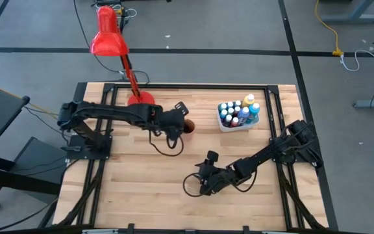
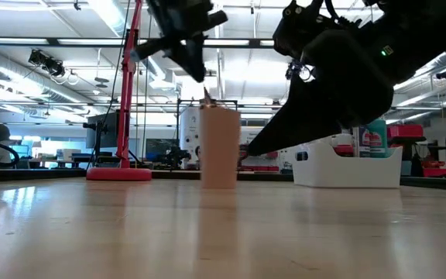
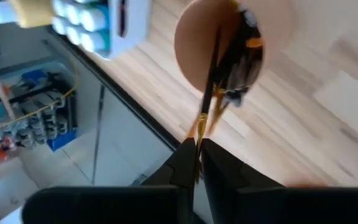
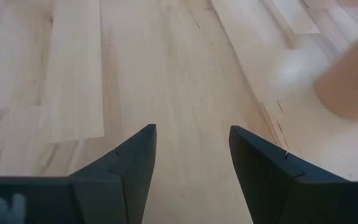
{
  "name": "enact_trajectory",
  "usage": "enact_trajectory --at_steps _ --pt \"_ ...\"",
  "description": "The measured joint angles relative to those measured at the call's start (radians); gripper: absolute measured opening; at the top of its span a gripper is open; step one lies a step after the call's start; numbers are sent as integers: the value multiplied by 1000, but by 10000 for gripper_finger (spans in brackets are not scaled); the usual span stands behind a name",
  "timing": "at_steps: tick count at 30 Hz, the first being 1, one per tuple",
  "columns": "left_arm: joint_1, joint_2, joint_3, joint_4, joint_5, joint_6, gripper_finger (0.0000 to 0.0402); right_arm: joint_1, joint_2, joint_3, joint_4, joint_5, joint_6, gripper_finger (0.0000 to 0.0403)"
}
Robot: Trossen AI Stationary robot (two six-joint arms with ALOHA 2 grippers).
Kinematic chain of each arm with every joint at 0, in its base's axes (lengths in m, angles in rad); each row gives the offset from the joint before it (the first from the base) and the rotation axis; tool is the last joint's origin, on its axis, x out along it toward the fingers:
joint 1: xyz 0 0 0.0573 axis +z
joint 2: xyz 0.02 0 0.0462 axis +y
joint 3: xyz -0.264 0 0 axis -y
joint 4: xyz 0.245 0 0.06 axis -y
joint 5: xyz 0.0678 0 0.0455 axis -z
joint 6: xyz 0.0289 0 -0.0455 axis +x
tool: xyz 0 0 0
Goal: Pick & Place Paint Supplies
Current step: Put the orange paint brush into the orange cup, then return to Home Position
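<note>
We are seeing the left arm reaching across the back half of the wooden counter (image 1: 141, 175), its left end effector (image 1: 182, 121) hanging right over the small orange cup (image 1: 189, 126). In the left wrist view the two dark fingers (image 3: 185, 163) are standing almost together, pinching the orange-yellow end of a thin dark-handled paintbrush (image 3: 208, 87) whose far end is sitting inside the cup among other brushes. The low view is showing what the overhead one hides: the cup as a plain upright cylinder, with the brush tip poking just above its rim under the end effector. The right arm is lying low across the counter's front half, and its right end effector (image 1: 206, 170) is hovering above bare planks with its blunt, wedge-shaped fingers (image 4: 135, 163) spread wide and gripping nothing. The small paint bottles (image 1: 237, 112), blue, yellow and white-capped, are standing packed in the white rounded plastic tub (image 1: 228, 128), just to the right of the cup. A red desk lamp (image 1: 108, 38) is standing at the back edge.
</note>
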Motion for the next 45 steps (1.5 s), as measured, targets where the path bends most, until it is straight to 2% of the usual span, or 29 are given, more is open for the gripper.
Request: enact_trajectory --at_steps 5,12,17,21,26,34,39,45 --pt "-1 0 1 96 48 -60 42 -1 0 0 3 45 0 208" --pt "-1 0 0 87 53 -144 59 -1 0 0 9 95 -6 208" --pt "-1 0 0 89 52 -174 78 -10 0 0 14 188 -14 208" --pt "-1 0 0 99 53 -265 100 -24 0 0 14 183 2 208" --pt "-1 0 0 105 51 -483 114 -29 0 0 14 182 45 208" --pt "-6 -1 0 72 53 -1040 112 -29 0 0 14 180 46 208" --pt "-22 -1 0 -34 52 -1237 112 -29 0 0 24 182 46 208" --pt "-91 -14 0 -37 58 -1467 110 -31 0 0 65 181 36 208"
